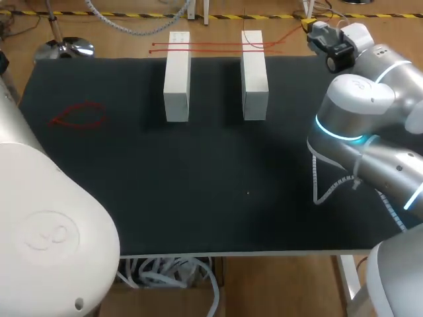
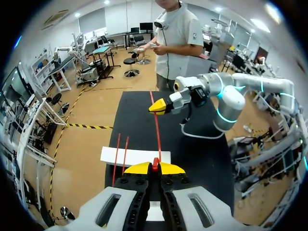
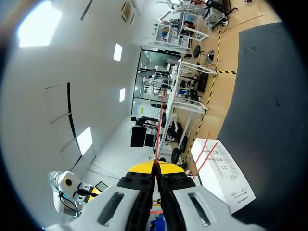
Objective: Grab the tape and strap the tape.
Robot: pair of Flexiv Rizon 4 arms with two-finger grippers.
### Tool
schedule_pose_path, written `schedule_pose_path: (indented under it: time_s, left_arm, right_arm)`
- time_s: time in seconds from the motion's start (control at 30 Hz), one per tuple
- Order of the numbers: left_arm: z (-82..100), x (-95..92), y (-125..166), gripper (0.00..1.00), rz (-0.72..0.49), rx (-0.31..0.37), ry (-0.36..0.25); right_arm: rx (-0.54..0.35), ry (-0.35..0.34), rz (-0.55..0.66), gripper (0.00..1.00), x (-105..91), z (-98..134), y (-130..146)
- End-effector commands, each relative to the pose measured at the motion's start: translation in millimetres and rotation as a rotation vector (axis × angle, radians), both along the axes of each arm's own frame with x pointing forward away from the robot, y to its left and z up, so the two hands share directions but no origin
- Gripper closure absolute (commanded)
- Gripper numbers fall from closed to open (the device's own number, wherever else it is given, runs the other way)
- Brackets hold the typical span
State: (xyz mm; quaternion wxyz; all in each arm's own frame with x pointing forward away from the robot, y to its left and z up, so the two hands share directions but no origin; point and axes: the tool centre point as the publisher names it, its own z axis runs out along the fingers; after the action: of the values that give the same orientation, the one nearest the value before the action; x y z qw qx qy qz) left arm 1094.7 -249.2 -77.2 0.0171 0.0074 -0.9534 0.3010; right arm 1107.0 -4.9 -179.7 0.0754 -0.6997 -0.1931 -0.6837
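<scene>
Each claw is on its own tape. The left claw (image 2: pixel 154 168) has its yellow tips pressed together on one end of a thin red tape (image 2: pixel 157 130). The tape runs straight out ahead of it, above the black mat (image 2: pixel 139 108), to a free end.

In the right wrist view the right claw (image 3: pixel 155 168) is also closed on a tape (image 3: pixel 159 120), which comes out from between the fingers and goes straight ahead.

Just ahead of and under the left claw is a white block (image 2: pixel 135 156). Two spare red tapes (image 2: pixel 116 156) lie across it, beside the held one. A white block (image 3: pixel 222 179) with the spare red tapes (image 3: pixel 204 151) over it also shows beside and below the right claw.

In the head view, two white blocks (image 1: pixel 177 79) stand side by side on the mat (image 1: pixel 218 185), with the spare red tapes (image 1: pixel 211 46) across their far ends. The right claw (image 1: pixel 308 26) is just past the far end of the right-hand block. A red loop (image 1: pixel 79 117) lies flat on the mat, well apart from that claw. The left claw is not seen in the head view.
</scene>
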Motion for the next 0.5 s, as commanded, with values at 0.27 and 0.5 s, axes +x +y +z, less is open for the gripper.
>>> schedule_pose_path:
  time_s: [0.27, 0.5]
  left_arm:
    - [1.2, 7.4, -13.7, 1.00, -0.010, 0.059, 0.026]
    - [1.7, 8.1, -14.0, 1.00, -0.021, 0.035, 0.016]
  right_arm:
    - [-0.014, -0.011, 0.023, 1.00, 3.6, 3.0, 0.9]
    - [-0.063, -0.021, 0.036, 1.00, 4.2, 4.2, 1.1]
